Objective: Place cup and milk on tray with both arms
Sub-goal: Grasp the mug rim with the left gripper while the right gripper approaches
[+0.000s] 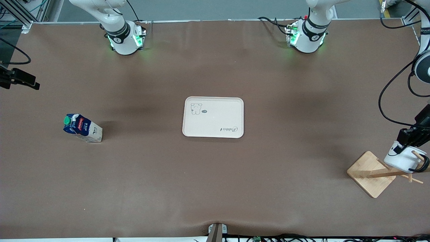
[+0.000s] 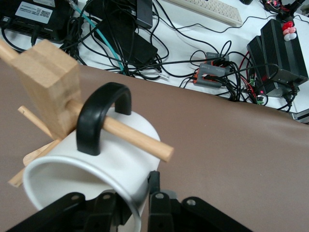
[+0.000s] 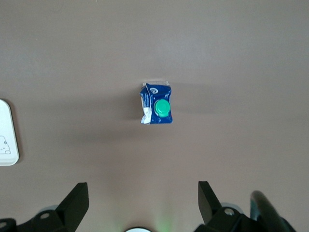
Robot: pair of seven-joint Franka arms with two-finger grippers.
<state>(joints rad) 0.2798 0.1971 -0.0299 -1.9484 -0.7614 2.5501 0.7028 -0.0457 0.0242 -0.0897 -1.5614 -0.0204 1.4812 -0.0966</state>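
The brown surface carries everything, with the two arm bases standing along its 12 o'clock edge in the front view. The left arm reaches out past the 3 o'clock edge and bends down toward the wooden rack at the left arm's end of the surface. There the left gripper has its fingers closed on the rim wall of the cup, one inside and one outside. The cup lies tilted on its side, its black handle hooked over a wooden peg of the rack.

Of the right arm only the base, lower links and gripper show in the front view. The right gripper hangs high over the milk, looking straight down on its green cap, with the fingers spread wide and holding nothing.

The tray lies at the middle of the surface, well apart from both items. It bears a small bear drawing near its 11 o'clock corner and the script word "Rabbit" near its 5 o'clock corner, upside down to the front camera.

The milk stands toward the right arm's end, at about 9 o'clock from the tray. White lettering on its blue side seems to read "Milk"; the words on the red label are too small to read.
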